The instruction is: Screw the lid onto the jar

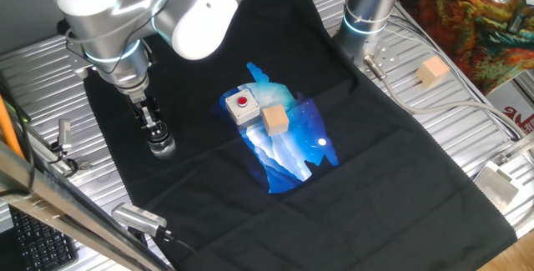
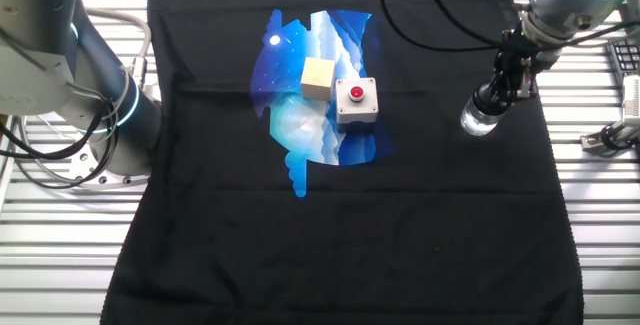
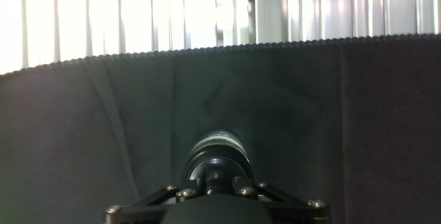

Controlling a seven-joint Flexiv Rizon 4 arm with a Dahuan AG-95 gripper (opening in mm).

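The tool (image 1: 151, 126) is standing directly over the jar (image 1: 161, 146), its fingers pointing straight down, so the jar's long axis and the tool's axis are running in one upright line. In the hand view the lid (image 3: 218, 163) is showing as a dark round cap right below the fingers, with the jar's glass rim (image 3: 218, 141) peeking out past it at 12 o'clock. The tool is looking clenched around the lid, though the fingertips are hidden in every view, so that grip is a judgement. The coming turn is depending on that shared axis: any lean and the thread would likely be crossing.

The jar is sitting on the black cloth (image 2: 330, 245) over the counter, at about 3 o'clock from the grey box (image 2: 356, 102) in the other fixed view, well apart from it.

Counting: one jar, one lid, one grey box with a red button, one working arm. Wooden cubes: two, one (image 1: 274, 120) just beside the box, another (image 1: 432, 72) far off on the metal counter.
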